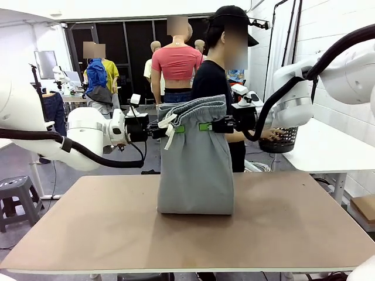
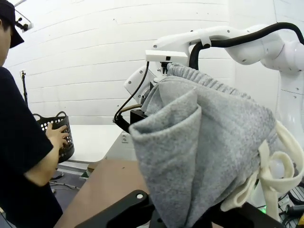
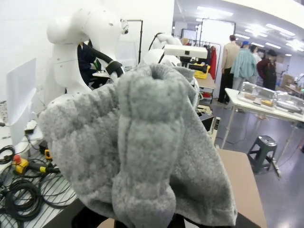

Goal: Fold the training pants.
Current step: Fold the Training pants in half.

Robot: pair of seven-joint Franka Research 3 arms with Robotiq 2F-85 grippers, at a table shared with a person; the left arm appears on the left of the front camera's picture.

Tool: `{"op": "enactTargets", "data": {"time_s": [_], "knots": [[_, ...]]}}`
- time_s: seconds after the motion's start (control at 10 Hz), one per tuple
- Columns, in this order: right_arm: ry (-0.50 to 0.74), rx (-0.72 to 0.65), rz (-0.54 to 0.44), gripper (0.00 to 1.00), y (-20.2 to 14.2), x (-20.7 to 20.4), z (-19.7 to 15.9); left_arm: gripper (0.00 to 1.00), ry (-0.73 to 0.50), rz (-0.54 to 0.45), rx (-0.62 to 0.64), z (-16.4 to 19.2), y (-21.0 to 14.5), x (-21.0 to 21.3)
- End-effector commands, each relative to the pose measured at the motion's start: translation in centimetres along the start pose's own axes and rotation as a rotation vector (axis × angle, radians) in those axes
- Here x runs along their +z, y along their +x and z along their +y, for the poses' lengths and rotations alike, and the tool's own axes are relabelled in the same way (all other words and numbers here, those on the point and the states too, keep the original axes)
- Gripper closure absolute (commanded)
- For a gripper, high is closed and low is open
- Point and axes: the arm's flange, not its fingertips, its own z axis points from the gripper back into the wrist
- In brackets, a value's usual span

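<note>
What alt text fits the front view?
Both grippers, left and right, are shut on the waistband of grey pants, holding them up so the folded bottom rests on the brown table. A white drawstring hangs by the left gripper. A person stands behind, a hand at a black basket.

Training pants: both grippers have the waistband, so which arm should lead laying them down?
Neither clearly. The left gripper and right gripper pinch the training pants at equal height, hem on the table; probably move together.
</note>
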Motion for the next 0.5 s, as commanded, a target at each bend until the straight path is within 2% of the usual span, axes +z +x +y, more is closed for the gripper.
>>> {"op": "enactTargets", "data": {"time_s": [0.0, 0.4], "knots": [[-0.002, -0.001, 0.026, 1.0, 1.5, 0.5, -2.9, 1.0, 0.008, 0.057, -0.009, 2.2, 1.2, 0.0], [-0.028, 0.036, 0.039, 1.0, 3.9, 0.8, -7.7, 1.0, 0.102, 0.095, -0.052, 7.1, 5.2, 0.1]]}}
